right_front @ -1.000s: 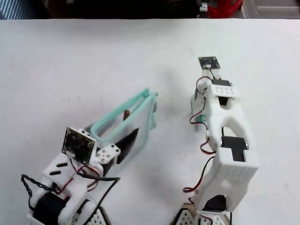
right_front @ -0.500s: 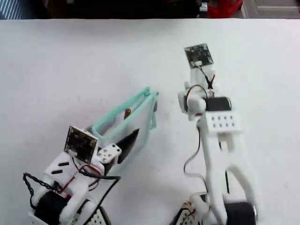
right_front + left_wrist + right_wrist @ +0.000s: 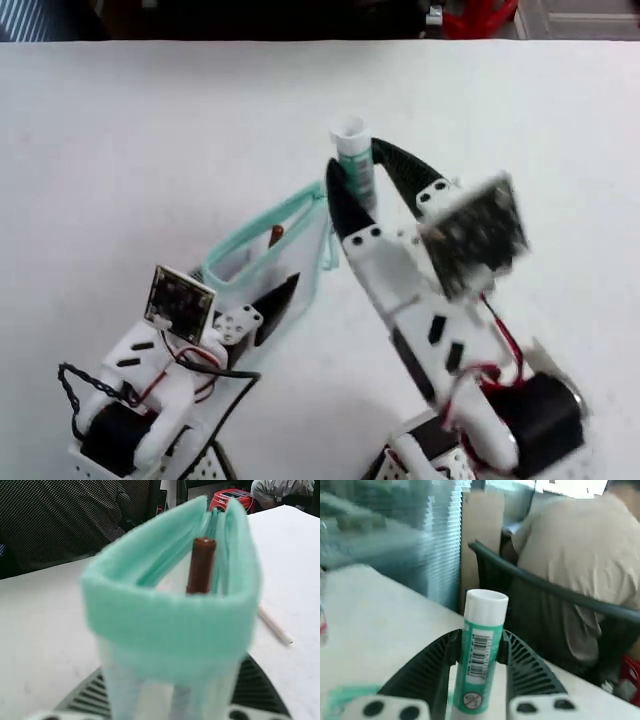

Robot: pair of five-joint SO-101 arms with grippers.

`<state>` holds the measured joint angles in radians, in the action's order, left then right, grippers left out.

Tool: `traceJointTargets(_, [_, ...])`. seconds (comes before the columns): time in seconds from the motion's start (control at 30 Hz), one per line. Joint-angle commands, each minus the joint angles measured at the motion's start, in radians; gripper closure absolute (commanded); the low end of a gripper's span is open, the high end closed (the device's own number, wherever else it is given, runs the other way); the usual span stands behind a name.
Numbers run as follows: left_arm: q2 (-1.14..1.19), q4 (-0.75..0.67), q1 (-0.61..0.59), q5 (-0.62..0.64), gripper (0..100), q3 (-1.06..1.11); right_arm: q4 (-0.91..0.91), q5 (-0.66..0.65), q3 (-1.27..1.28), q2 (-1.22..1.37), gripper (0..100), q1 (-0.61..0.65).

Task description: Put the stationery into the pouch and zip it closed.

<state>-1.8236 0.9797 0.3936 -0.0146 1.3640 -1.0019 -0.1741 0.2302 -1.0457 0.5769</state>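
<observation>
Overhead, the right gripper [image 3: 356,186] is clenched on a glue stick [image 3: 354,160], white cap pointing away from the arm. The open pouch [image 3: 262,262], with its mint green rim, lies on the white tabletop [image 3: 120,130] just beside that gripper, on the side toward the other arm. A brown pen [image 3: 275,237] already sits inside. The left gripper [image 3: 262,312] is at the pouch's near end and seems clamped on its wall, holding the mouth open.

To do this step well, I judge the right gripper should swing the glue stick over the widest part of the mouth, tilt it along the pouch's length, clear the pen and the rim, and let go only once most of it is inside. The left gripper should hold firm.

From the left wrist, the pouch fills the space between the jaws and the pen stands up past its rim. A thin white stick [image 3: 272,625] lies on the tabletop beyond the gripper; what it is cannot be told.

From the right wrist, the glue stick stands upright between the black jaws, its lower part showing between them.

The zip pull is not made out, and the pouch's depths are hidden.
</observation>
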Motion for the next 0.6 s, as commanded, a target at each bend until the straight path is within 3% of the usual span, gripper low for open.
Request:
traceJointTargets(0.0, [-0.001,-0.025,-0.007,0.003,76,-0.008,0.12,0.075,-0.075,0.035,98.1,0.077])
traceJointTargets(0.37, [-0.001,-0.025,-0.008,0.003,76,-0.009,0.165,0.118,-0.077,0.226,98.1,0.278])
traceJointTargets(0.57, [-0.001,-0.025,-0.008,0.003,76,-0.008,0.162,0.12,0.025,0.223,98.1,0.297])
